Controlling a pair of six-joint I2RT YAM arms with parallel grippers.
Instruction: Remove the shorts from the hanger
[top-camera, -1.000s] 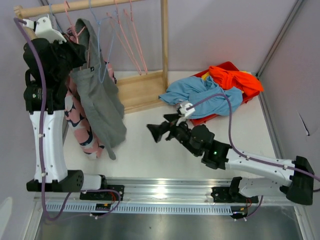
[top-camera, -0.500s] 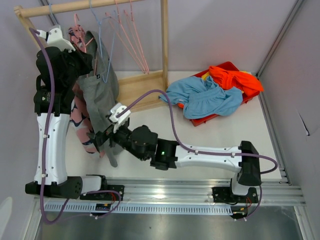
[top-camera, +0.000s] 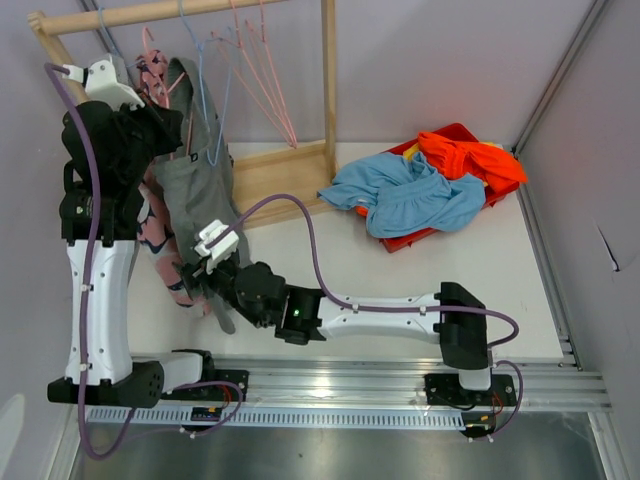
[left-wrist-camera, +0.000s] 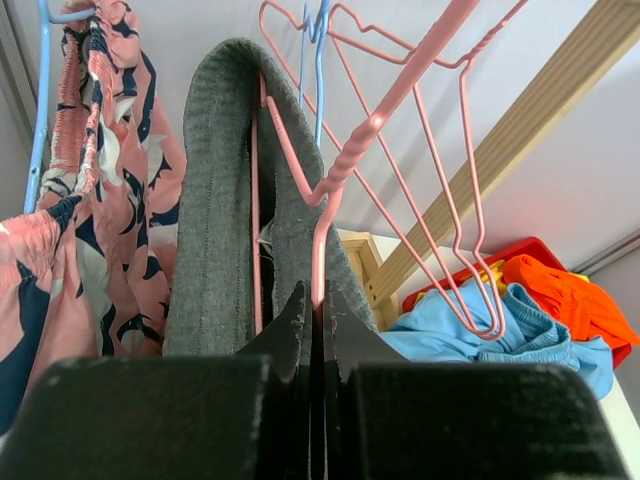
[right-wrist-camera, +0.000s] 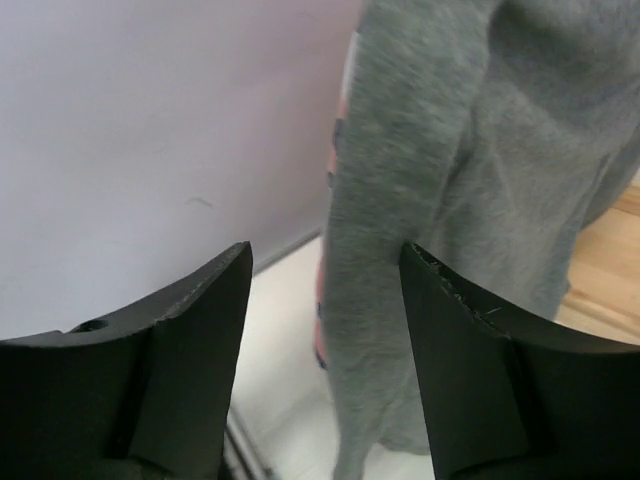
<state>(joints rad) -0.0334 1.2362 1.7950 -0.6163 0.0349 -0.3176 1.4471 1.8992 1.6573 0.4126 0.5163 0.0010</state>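
Note:
Grey shorts (top-camera: 200, 190) hang over a pink wire hanger (left-wrist-camera: 300, 170) on the wooden rail (top-camera: 150, 12) at the back left. They show in the left wrist view (left-wrist-camera: 215, 200) and the right wrist view (right-wrist-camera: 440, 200). My left gripper (left-wrist-camera: 318, 300) is shut on the pink hanger's wire, just under the grey waistband. My right gripper (right-wrist-camera: 325, 290) is open, its fingers either side of the shorts' hanging lower edge, not touching it. In the top view it sits (top-camera: 195, 268) at the bottom of the grey cloth.
Pink patterned shorts (top-camera: 160, 240) hang left of the grey ones on a blue hanger (left-wrist-camera: 42, 100). Empty pink and blue hangers (top-camera: 255, 70) hang to the right. The rack's wooden base (top-camera: 285, 180) and post stand behind. Blue and orange clothes fill a red tray (top-camera: 440, 180) at the right.
My right arm has swung from the table's middle far to the left, and its open gripper now reaches the bottom of the grey shorts. The left arm shifted slightly, still holding the hanger.

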